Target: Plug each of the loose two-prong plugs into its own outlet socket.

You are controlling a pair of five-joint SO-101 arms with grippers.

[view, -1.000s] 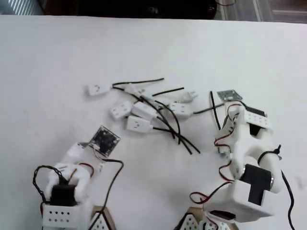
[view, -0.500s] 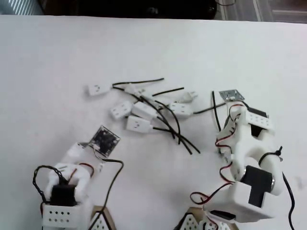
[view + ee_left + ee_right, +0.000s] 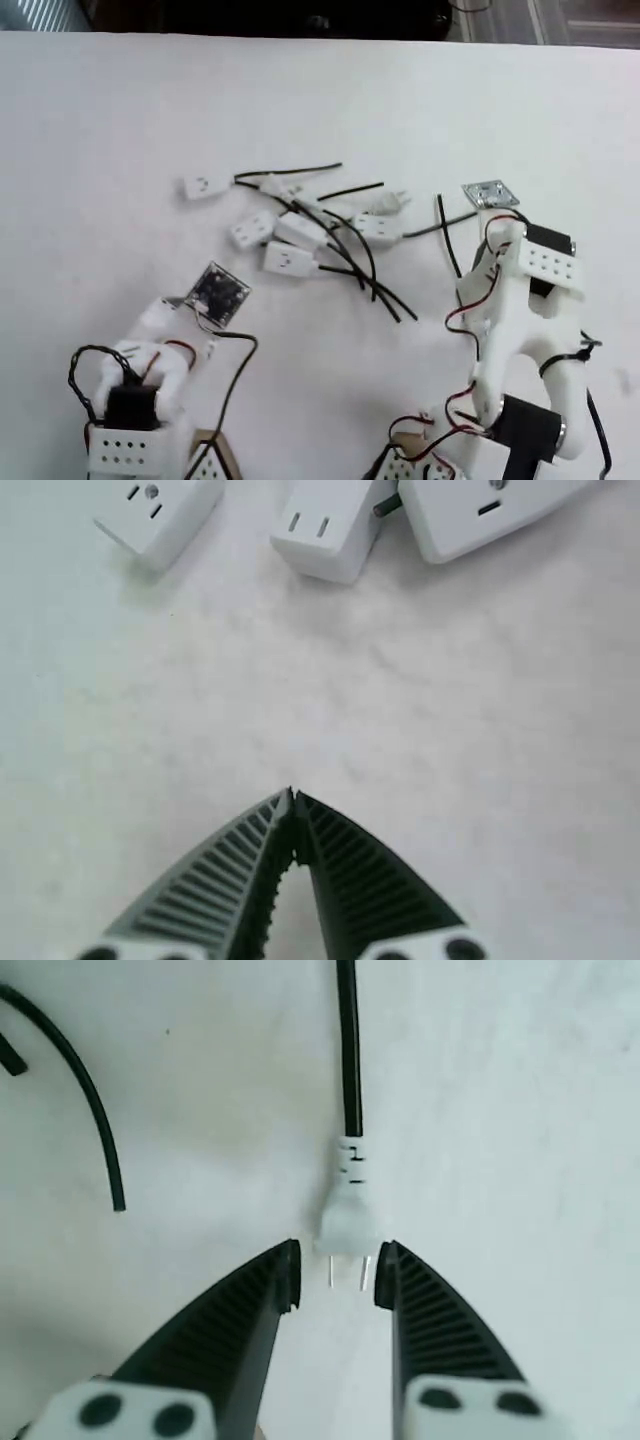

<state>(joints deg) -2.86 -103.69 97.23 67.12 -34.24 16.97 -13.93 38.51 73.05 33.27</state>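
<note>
A white two-prong plug (image 3: 347,1222) lies on the table with its black cord (image 3: 347,1050) running away from it. My right gripper (image 3: 335,1265) is open just behind it, and the prongs point into the gap between the fingertips. In the high view that cord (image 3: 446,230) emerges from under the right arm (image 3: 520,290). Several white outlet sockets (image 3: 288,260) and corded plugs (image 3: 392,203) lie tangled mid-table. My left gripper (image 3: 293,802) is shut and empty, a short way in front of three sockets (image 3: 325,525).
One socket (image 3: 204,186) lies apart at the left of the pile. Loose black cords (image 3: 365,270) spread between the pile and the right arm. The left arm (image 3: 140,370) sits at the near left. The white table (image 3: 320,100) runs bare behind the pile.
The right arm has drawn its elbow back and risen, its wrist shifting slightly farther from the base. The left arm and the pile have not moved.
</note>
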